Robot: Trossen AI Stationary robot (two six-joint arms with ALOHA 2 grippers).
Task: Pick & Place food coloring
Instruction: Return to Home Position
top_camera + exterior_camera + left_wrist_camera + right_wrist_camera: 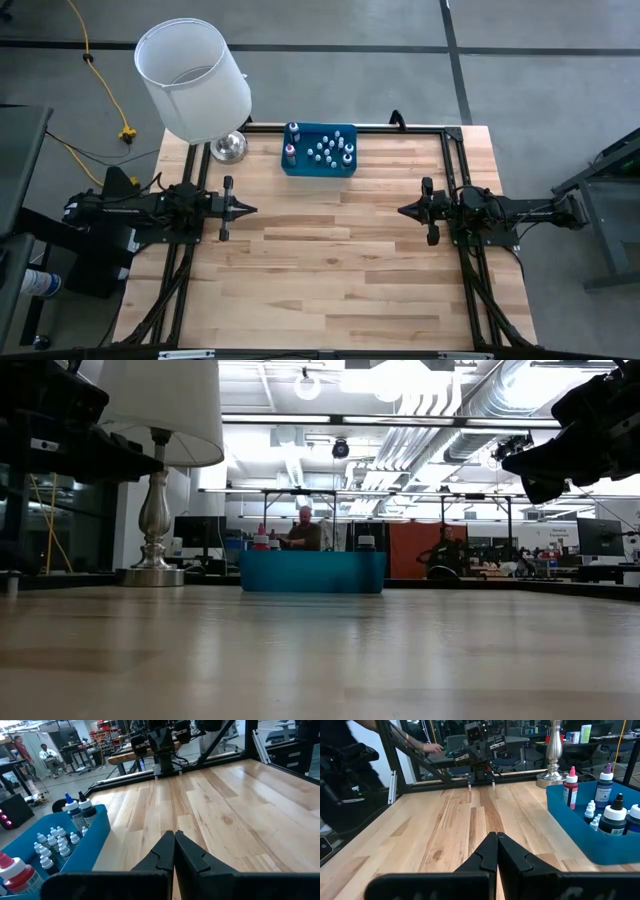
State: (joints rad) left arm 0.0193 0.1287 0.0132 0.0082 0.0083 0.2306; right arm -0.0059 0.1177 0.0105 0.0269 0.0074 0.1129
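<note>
The food coloring bottles (330,150) are all sitting inside the blue bin (318,172) near the back edge of the worktop (340,280), with none lying loose on the wood. The sorting looks finished, and the arms seem to be homing. The left claw (250,209) and right claw (403,210) are hovering at their own sides, facing each other — each pinched closed, gripping nothing. The next move is probably just settling at rest.

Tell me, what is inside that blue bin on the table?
It holds food coloring bottles: a cluster of small white-capped ones, plus a few taller bottles at both ends, one red, others dark. From table height, the wall of the blue bin hides most.
</note>
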